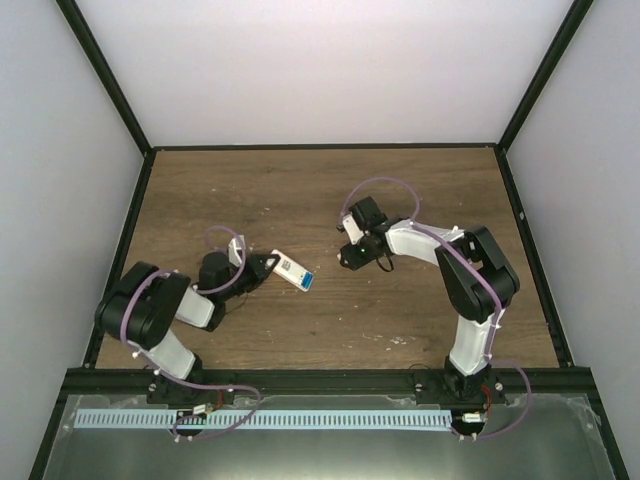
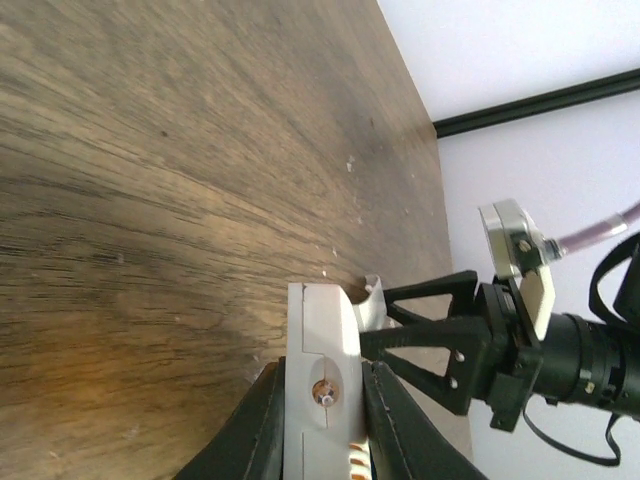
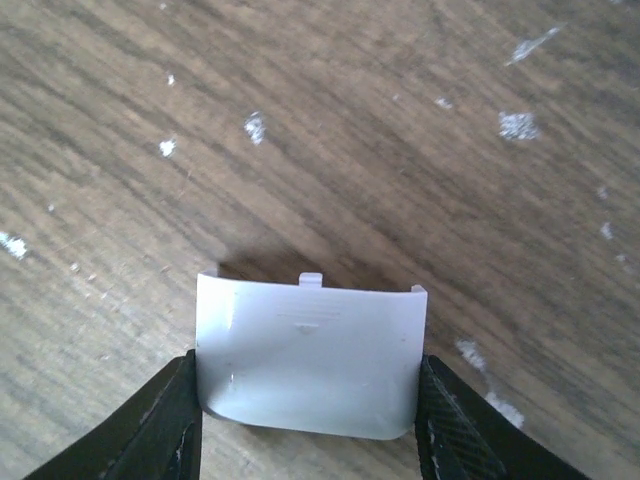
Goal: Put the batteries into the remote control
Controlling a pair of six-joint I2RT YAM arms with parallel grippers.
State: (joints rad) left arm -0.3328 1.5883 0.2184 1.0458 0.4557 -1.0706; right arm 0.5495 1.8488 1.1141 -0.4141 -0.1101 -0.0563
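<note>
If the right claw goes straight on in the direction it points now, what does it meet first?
Most likely the wooden table, which fills the right wrist view beyond the right claw and the white plastic piece it holds. Nothing else lies in that line, though the depth is unclear.

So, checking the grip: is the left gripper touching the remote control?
Touching. Left wrist view shows the left gripper clamped on the remote control, fingers against both sides.

Bare table (image 1: 325, 305) separates remote control (image 1: 292, 269) from cover (image 3: 310, 360) in right pincer (image 1: 346, 258).
</note>
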